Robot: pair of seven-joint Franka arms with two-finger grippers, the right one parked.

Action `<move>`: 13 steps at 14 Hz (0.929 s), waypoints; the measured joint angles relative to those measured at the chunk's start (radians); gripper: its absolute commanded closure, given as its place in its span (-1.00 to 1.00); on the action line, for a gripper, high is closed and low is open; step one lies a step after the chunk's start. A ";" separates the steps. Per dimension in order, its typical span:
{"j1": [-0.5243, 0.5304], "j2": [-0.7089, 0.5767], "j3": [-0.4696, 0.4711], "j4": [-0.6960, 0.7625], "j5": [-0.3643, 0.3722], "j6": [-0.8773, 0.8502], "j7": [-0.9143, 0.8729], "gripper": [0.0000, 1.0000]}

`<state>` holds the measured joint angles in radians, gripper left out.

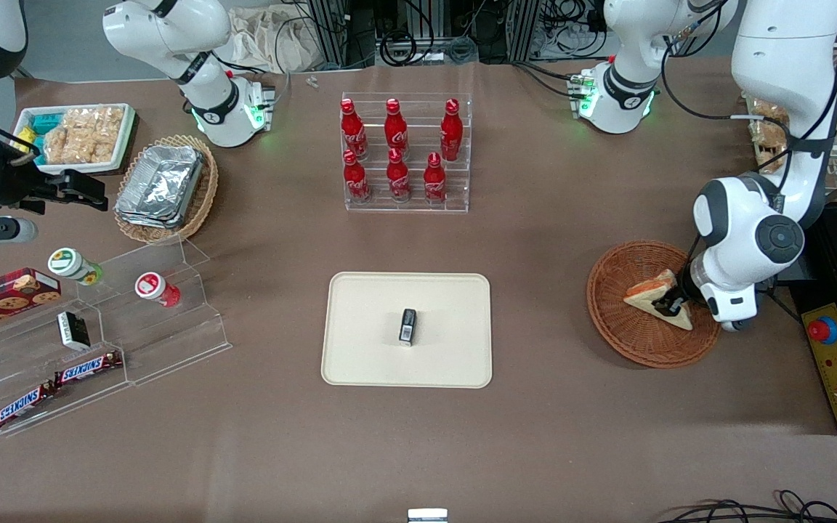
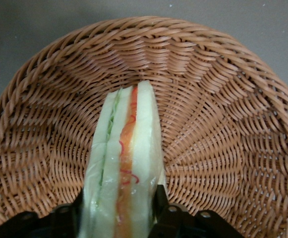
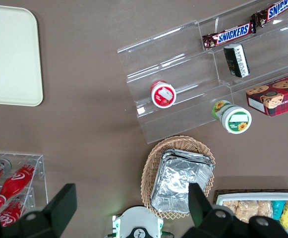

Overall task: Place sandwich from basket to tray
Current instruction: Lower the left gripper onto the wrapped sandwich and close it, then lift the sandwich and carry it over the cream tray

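Sandwich (image 2: pixel 126 163) pinched on edge between my jaws, one wedge inside the one reddish-brown basket (image 1: pixel 625 330).

My gripper (image 1: pixel 671 305) sits low in that basket, jaws pressed against the two bread faces. White bread slices bracket an orange-red band and a thin green layer, all under clear wrap. Its long axis runs from my jaws toward the basket's middle, narrow end pointing away from me. One cream tray (image 1: pixel 360 341) lies on the worktop well apart from the basket, toward the parked arm's end, carrying one small dark packet (image 1: pixel 407 325).
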<state>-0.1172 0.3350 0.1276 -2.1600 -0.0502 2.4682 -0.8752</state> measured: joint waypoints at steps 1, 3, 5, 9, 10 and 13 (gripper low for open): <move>0.000 -0.004 0.000 0.003 0.000 0.001 -0.001 1.00; 0.000 -0.037 0.000 0.011 0.000 -0.010 0.001 1.00; -0.001 -0.110 -0.001 0.046 0.001 -0.117 0.052 1.00; -0.012 -0.212 -0.039 0.227 -0.082 -0.419 0.296 1.00; -0.015 -0.211 -0.066 0.272 -0.097 -0.447 0.331 1.00; -0.026 -0.173 -0.179 0.357 -0.105 -0.465 0.342 1.00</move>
<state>-0.1428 0.1617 -0.0511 -1.8031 -0.1549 2.0031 -0.5336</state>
